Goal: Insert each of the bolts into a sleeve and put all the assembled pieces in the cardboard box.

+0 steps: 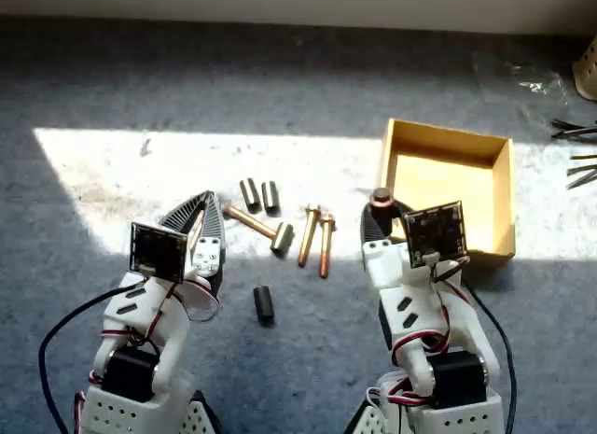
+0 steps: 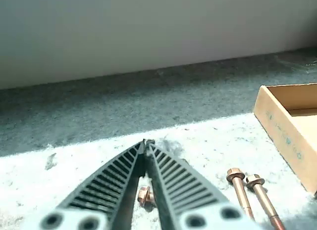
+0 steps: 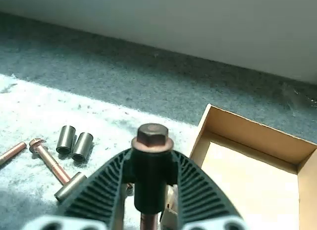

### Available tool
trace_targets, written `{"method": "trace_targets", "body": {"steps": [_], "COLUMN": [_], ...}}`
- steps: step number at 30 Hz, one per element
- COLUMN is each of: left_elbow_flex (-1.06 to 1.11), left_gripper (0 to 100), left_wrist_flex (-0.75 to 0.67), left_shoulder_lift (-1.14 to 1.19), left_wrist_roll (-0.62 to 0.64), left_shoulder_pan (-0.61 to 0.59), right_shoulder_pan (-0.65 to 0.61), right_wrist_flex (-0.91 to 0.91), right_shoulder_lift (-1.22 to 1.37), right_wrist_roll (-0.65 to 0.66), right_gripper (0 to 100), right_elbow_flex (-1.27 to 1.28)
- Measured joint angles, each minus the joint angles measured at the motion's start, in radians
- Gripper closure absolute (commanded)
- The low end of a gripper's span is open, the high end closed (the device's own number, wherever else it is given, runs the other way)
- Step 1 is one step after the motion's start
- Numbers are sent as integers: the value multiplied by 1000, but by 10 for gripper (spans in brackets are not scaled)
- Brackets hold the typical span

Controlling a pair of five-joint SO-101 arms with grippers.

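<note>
Sleeved bolt (image 3: 152, 137): upright, clamped in right tool (image 3: 150, 163), just beside cardboard box (image 1: 448, 140) corner. Advice: clear wall, lower inside, then release. Left tool (image 2: 145, 146): closed, empty.

Grey-blue flecked carpet (image 1: 280, 70). Tan box (image 1: 448, 143). Copper bolts (image 1: 308, 236) left of box. Dull grey sleeves (image 1: 249, 192) farther left of box. Black ribbed fingers (image 2: 173, 178) on left gripper (image 2: 146, 143) and right gripper (image 3: 152, 156); black sleeve (image 3: 150, 183) in the latter. White arms (image 1: 140, 308), black cables (image 1: 70, 315).
</note>
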Motion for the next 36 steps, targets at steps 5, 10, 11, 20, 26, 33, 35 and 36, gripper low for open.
{"method": "trace_targets", "body": {"steps": [5, 10, 11, 20, 26, 33, 35, 36], "left_elbow_flex": [58, 69, 69, 69, 69, 69, 84, 97], "left_gripper": [981, 982, 982, 982, 982, 982, 982, 982], "left_wrist_flex": [-44, -48, -48, -51, -51, -51, -51, -60], "left_shoulder_lift": [0, 0, 0, 0, 0, 0, -3, 0], "left_wrist_roll": [-12, -12, -12, -12, 0, 0, 0, 0], "left_shoulder_pan": [-60, -63, -64, -104, -144, -144, -144, -144], "right_shoulder_pan": [12, 89, 106, 150, 199, 249, 245, 245], "right_wrist_flex": [23, 23, 23, 23, 23, 23, 23, 23], "right_shoulder_lift": [229, 535, 598, 1126, 1398, 1599, 1640, 1660], "right_wrist_roll": [8, 9, 8, -14, -17, -17, -17, -17], "right_gripper": [988, 988, 988, 988, 988, 988, 988, 988], "right_elbow_flex": [-163, -344, -381, -631, -778, -872, -885, -895]}}
